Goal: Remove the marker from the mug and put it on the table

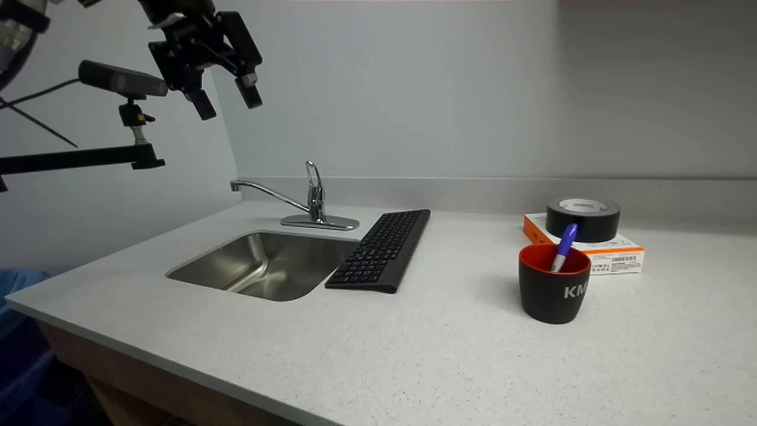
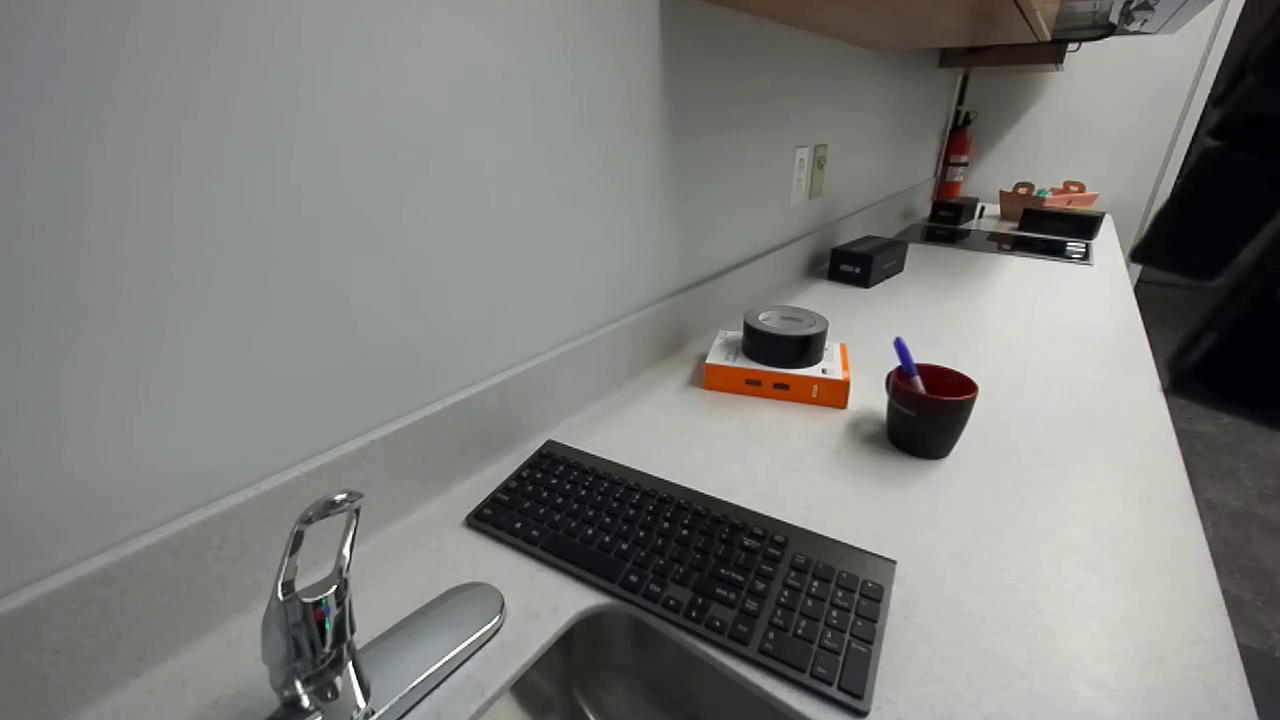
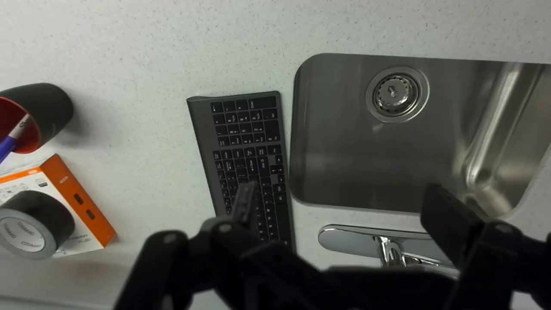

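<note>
The black mug (image 1: 547, 299) with a red interior stands upright on the light grey table (image 1: 449, 355), in both exterior views (image 2: 922, 428) and at the left edge of the wrist view (image 3: 47, 103). The blue marker (image 1: 566, 239) leans in the mug, its blue end sticking out above the rim. It also shows in an exterior view (image 2: 906, 360) and in the wrist view (image 3: 10, 142), partly cut off. My gripper (image 1: 229, 103) is open and empty, high above the sink side, far from the mug. In the wrist view its fingers (image 3: 340, 193) are wide apart.
A black tape roll (image 1: 582, 220) lies on a white and orange box (image 1: 618, 260) behind the mug. A black keyboard (image 1: 384, 248) lies between the mug and the steel sink (image 1: 260, 266). A faucet (image 1: 316, 204) stands behind the sink. A black box (image 2: 867, 262) stands farther along the wall.
</note>
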